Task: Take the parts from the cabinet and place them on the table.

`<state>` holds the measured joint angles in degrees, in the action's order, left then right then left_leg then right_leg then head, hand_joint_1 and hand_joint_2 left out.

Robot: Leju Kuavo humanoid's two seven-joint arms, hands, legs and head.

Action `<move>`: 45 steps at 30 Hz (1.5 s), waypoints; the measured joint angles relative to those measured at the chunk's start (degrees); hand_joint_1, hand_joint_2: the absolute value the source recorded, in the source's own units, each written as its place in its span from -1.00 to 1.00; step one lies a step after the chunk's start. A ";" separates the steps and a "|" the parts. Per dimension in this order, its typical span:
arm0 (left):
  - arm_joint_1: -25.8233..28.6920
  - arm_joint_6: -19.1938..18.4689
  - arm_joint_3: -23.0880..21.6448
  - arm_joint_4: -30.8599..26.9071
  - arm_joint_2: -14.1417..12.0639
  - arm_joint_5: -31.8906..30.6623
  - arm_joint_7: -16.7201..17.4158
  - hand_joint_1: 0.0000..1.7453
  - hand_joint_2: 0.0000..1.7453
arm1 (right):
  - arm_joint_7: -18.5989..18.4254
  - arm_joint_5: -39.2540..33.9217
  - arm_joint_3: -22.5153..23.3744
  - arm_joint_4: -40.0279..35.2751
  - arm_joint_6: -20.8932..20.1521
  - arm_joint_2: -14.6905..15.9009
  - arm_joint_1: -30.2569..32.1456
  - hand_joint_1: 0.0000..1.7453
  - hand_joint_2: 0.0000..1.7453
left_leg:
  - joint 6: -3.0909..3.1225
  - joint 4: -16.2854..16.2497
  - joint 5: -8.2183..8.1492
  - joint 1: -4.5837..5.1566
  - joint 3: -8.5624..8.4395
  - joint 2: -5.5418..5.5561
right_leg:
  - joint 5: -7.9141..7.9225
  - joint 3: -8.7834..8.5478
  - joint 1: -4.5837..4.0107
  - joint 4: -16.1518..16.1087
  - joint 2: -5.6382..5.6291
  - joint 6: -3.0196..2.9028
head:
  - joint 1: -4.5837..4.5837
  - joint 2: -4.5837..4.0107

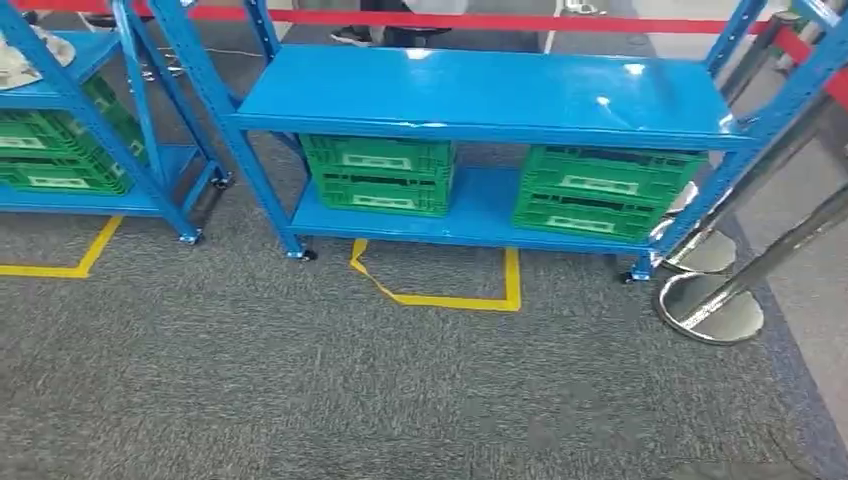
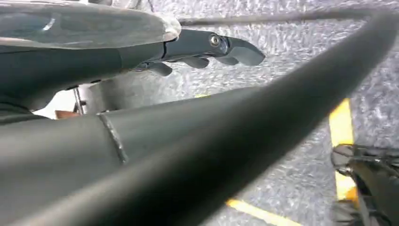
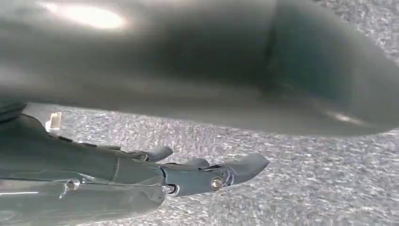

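A blue cabinet (image 1: pixel 480 95) stands across grey carpet (image 1: pixel 350 390) — two stacks of green crates (image 1: pixel 378 175) on its lower shelf, parts unseen, labels unreadable. Left robot hand (image 2: pixel 207 49) and right robot hand (image 3: pixel 207 174) hang released, fingers apart.

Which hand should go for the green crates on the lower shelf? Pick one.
Neither yet: left hand and right hand both hang empty over the carpet. The green crates sit at the left and right of the blue rack.
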<state>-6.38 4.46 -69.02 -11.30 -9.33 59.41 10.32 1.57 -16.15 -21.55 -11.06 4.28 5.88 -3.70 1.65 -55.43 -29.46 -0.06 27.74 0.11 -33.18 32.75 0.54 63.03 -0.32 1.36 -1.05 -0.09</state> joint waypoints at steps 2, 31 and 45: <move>0.00 -0.02 0.00 0.00 0.20 0.00 0.00 -1.00 -1.00 | 0.00 0.00 0.02 0.33 -0.02 0.15 0.33 -1.00 -1.00 | -0.40 -0.16 -0.94 0.12 -0.87 0.01 | 5.05 0.26 -0.55 -4.71 0.17 -0.80 | -0.28 0.00; -0.11 0.00 -0.02 0.00 0.18 0.07 -0.02 -1.00 -1.00 | 0.00 0.24 -0.02 0.28 -0.11 0.15 -0.14 -1.00 -1.00 | -0.12 0.02 0.58 0.08 0.37 0.12 | 2.19 -1.63 0.05 -3.45 0.06 0.35 | -0.35 0.00; -0.40 -0.02 -0.02 0.00 0.55 -0.18 -0.11 -1.00 -1.00 | -0.15 -0.63 -0.04 0.33 0.33 0.15 -0.24 -1.00 -1.00 | -3.25 -13.22 -1.35 -0.74 11.60 0.16 | 3.56 -6.62 0.23 -8.54 -0.07 -2.68 | 1.71 0.00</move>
<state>-6.78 4.44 -69.05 -11.30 -8.79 59.23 10.21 1.42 -16.79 -21.59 -10.73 4.61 6.03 -3.94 -1.60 -68.65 -30.81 -0.80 39.34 0.27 -29.62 26.13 0.77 54.49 -0.39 -1.32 0.66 -0.09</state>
